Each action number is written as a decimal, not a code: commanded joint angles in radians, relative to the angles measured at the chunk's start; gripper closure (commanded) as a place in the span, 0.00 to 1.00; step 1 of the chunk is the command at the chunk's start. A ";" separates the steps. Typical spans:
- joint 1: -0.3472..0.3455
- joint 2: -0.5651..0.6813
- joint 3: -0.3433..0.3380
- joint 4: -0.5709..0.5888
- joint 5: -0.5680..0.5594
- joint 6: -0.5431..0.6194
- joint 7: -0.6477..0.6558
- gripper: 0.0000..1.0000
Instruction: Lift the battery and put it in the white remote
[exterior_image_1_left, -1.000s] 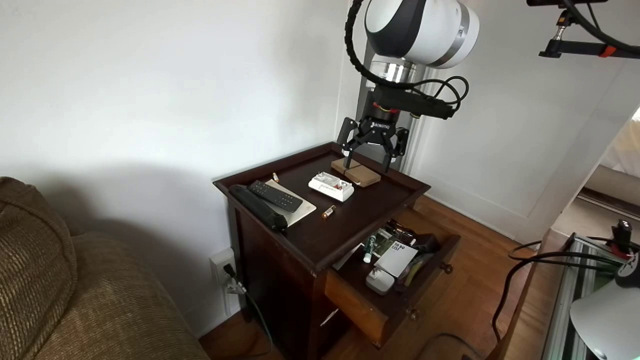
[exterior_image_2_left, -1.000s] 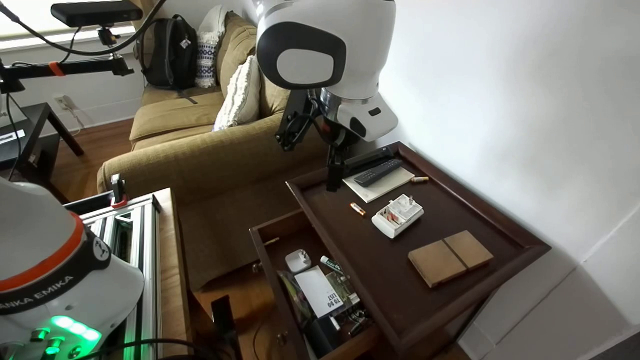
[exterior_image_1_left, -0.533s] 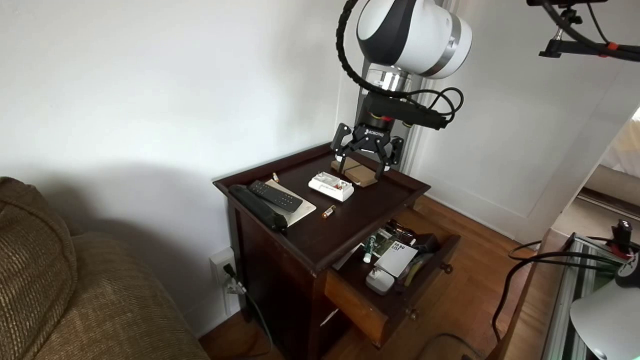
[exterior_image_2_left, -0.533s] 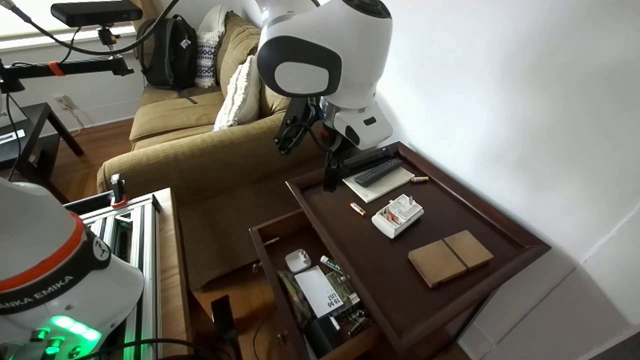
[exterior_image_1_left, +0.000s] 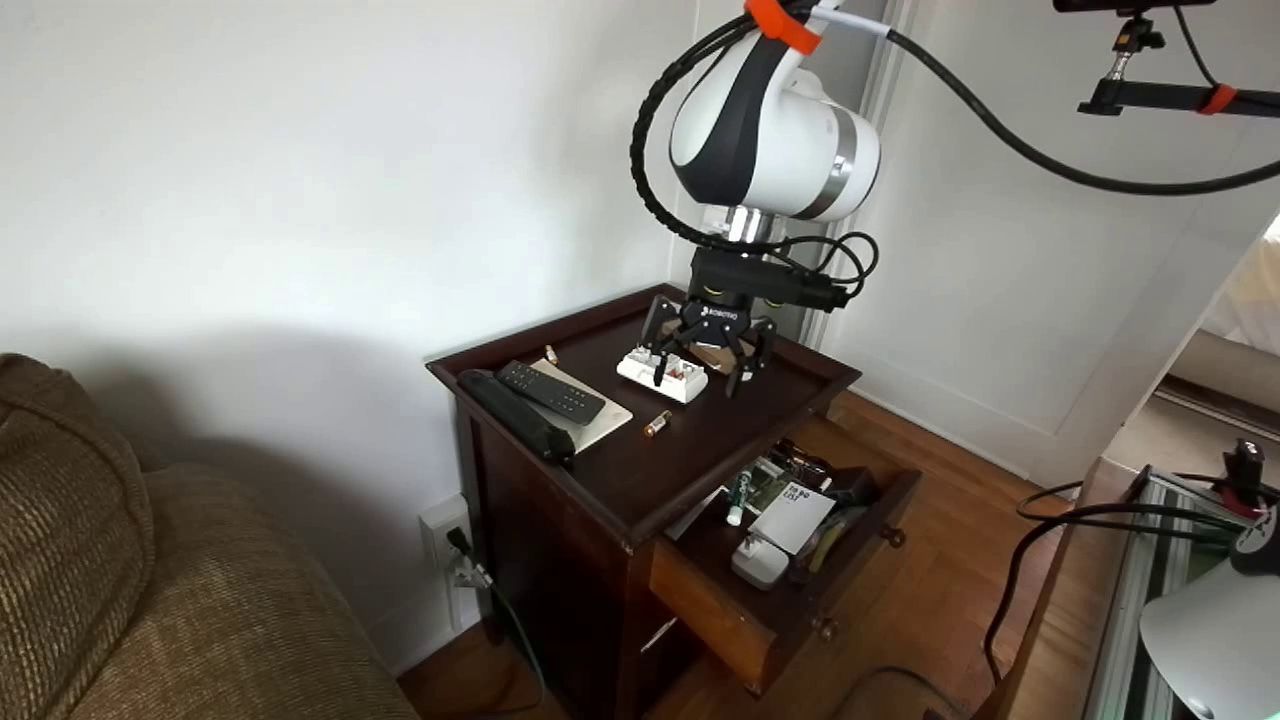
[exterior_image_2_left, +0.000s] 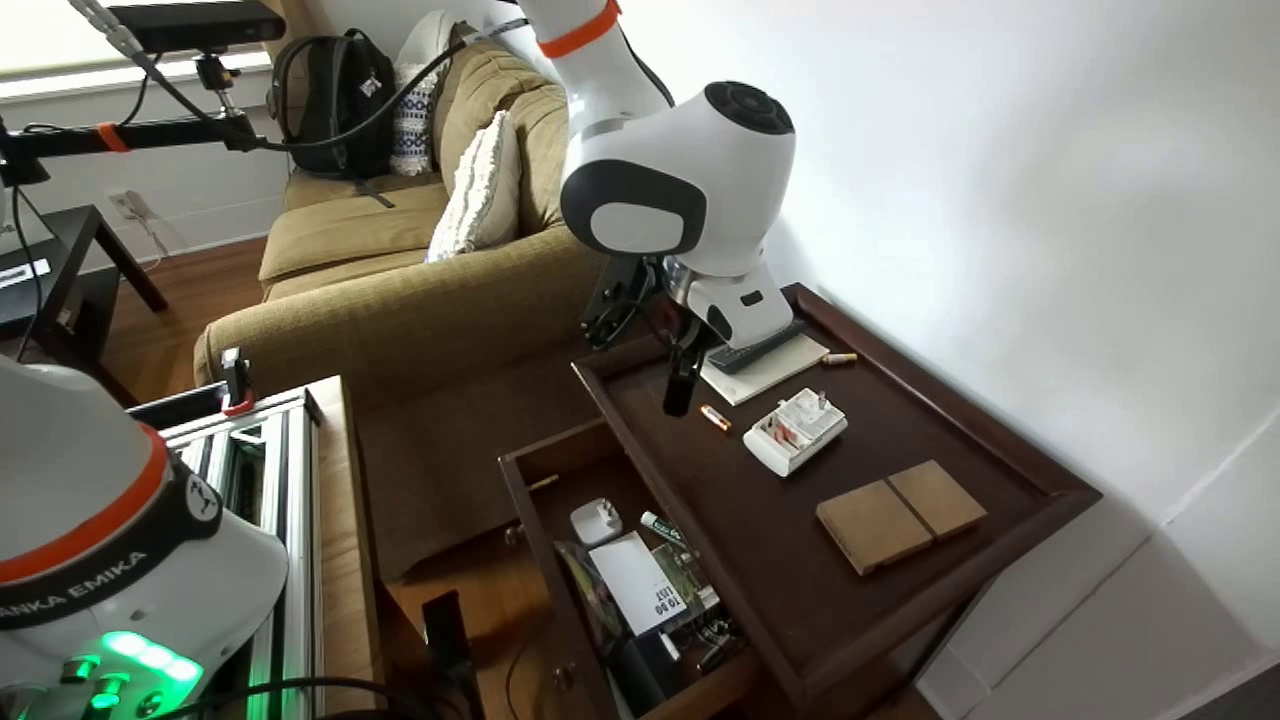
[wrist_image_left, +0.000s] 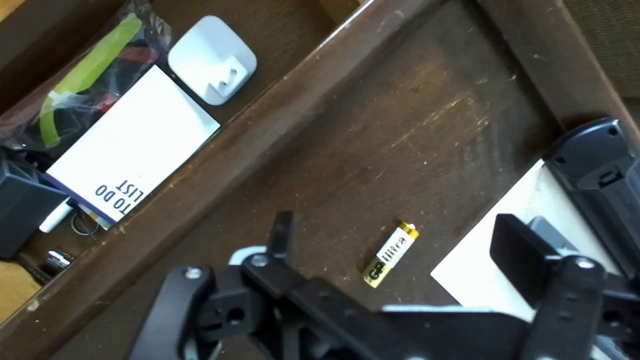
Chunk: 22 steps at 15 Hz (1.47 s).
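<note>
White arm (exterior_image_1_left: 795, 150), black jaws
White ROBOTIQ lettering (exterior_image_1_left: 719, 313) and silver screws (wrist_image_left: 260, 259) mark the jaws; above them, black panels (exterior_image_2_left: 640, 180), a silver ring (exterior_image_1_left: 843, 162), an orange strap (exterior_image_1_left: 782, 25) and a ribbed black cable (exterior_image_1_left: 638, 160). Well apart from the jaws, the white base (exterior_image_2_left: 225, 590) has a red-orange stripe (exterior_image_2_left: 152, 475), a black band (exterior_image_2_left: 165, 540) reading EMIKA, and green lights (exterior_image_2_left: 155, 656).

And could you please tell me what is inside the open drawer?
Visible items include a pronged white block, a TO DO LIST pad, a green tube, a clear bag and a dark box. Whatever lies under the pad, or farther back beneath the tabletop, is covered.
</note>
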 joint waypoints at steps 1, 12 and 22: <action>-0.009 0.107 0.002 0.093 -0.034 0.006 0.039 0.02; -0.027 0.252 0.013 0.224 -0.038 -0.002 0.037 0.05; -0.027 0.296 0.007 0.262 -0.046 -0.011 0.043 0.72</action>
